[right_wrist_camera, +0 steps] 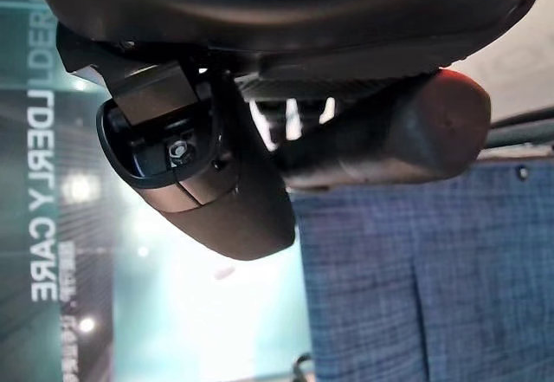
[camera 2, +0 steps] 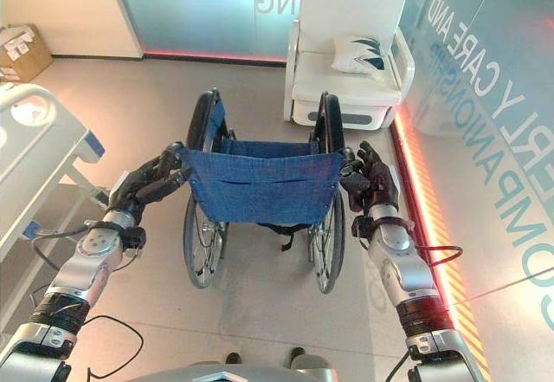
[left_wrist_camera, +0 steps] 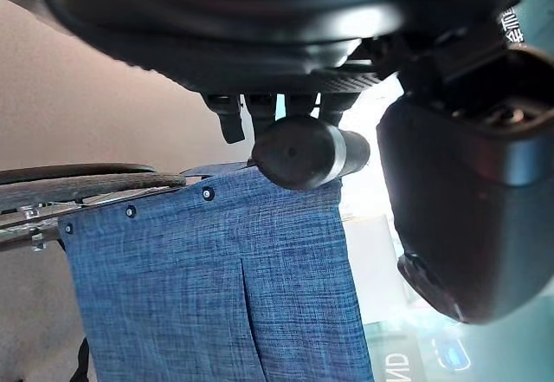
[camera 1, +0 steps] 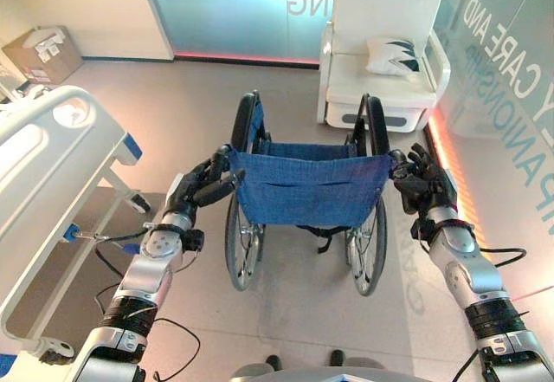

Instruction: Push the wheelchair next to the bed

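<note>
My left hand (camera 1: 192, 193) curled round left push handle (left_wrist_camera: 307, 152), right hand (camera 2: 374, 184) round right push handle (right_wrist_camera: 389, 139). Blue-backed wheelchair (camera 1: 307, 190) between them; hospital bed (camera 1: 52, 157) well left. White armchair (camera 1: 381, 74) holds cushion (camera 1: 394, 55).

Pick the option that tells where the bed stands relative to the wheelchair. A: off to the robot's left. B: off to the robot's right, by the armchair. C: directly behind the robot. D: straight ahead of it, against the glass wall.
A: the white bed lies along the left side of the head views, while the wheelchair stands in the middle with the left hand and right hand at its push handles.
</note>
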Available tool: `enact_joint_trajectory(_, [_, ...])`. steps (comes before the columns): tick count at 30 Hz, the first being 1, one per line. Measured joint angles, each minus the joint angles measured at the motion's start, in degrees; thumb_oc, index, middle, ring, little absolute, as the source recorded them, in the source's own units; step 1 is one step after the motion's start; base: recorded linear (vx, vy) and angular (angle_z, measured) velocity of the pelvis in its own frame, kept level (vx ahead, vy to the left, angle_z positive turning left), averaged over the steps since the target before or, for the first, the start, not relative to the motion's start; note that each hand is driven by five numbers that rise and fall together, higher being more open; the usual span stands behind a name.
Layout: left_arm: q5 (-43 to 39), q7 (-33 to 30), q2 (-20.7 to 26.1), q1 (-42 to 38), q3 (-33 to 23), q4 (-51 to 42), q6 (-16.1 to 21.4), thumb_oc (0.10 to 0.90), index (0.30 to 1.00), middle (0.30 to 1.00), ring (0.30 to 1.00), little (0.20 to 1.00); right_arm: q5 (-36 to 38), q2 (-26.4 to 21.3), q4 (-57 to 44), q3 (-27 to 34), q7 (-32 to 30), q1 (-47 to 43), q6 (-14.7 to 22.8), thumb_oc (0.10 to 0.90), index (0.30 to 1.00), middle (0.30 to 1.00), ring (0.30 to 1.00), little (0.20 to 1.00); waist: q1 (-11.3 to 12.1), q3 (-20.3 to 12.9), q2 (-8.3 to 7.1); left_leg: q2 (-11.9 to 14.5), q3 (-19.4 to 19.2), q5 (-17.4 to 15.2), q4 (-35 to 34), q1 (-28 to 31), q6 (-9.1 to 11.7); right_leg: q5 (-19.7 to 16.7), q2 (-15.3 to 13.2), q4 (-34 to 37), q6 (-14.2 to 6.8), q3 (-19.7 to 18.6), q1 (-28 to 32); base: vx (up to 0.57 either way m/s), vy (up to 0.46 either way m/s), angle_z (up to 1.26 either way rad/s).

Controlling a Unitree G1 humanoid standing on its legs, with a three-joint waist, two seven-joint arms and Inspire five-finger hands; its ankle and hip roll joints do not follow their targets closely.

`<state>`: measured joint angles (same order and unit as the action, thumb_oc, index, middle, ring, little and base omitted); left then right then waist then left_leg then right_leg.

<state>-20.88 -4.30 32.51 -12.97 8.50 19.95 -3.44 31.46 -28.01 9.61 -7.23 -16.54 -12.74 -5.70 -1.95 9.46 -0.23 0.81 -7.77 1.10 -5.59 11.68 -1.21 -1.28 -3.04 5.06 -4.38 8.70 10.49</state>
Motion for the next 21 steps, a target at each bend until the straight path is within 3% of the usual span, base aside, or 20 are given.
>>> enact_joint_trajectory(10, [0.0, -0.4, -0.2, 0.0, 0.0, 0.0, 0.0, 0.8, 0.9, 0.9, 0.9, 0.9, 0.0, 0.1, -3.1, 0.2, -0.5, -0.1, -1.1, 0.8, 0.9, 0.9, 0.9, 0.9, -0.1, 0.0, 0.01, 0.0, 0.0, 0.0, 0.4, 0.2, 0.0, 0.0, 0.0, 0.0, 0.0, 0.0, -0.1, 0.0, 0.0, 0.0])
enact_joint_trajectory(16, [0.0, -0.8, -0.2, 0.0, 0.0, 0.0, -0.1, 0.8, 0.9, 0.9, 0.9, 0.9, 1.2, -0.7, -2.9, 0.2, -0.2, -2.6, -7.8, 0.8, 0.9, 0.9, 0.9, 0.9, -0.2, 0.0, -0.08, 0.0, -0.1, 0.0, 0.4, 0.3, 0.0, 0.0, 0.0, 0.0, 0.0, 0.0, 0.0, 0.0, 0.0, 0.0])
enact_joint_trajectory(21, [-0.1, -0.8, -0.2, 0.0, 0.0, 0.0, -0.1, 0.8, 0.9, 0.9, 0.9, 0.9, 1.3, -0.8, 0.6, 0.1, 1.4, -3.9, -10.1, 0.8, 0.9, 0.9, 0.9, 0.9, 0.0, -0.7, -1.09, 0.1, 0.1, 0.0, 0.4, 0.3, 0.1, 0.0, 0.0, 0.0, 0.0, 0.1, 0.2, 0.0, 0.0, 0.0])
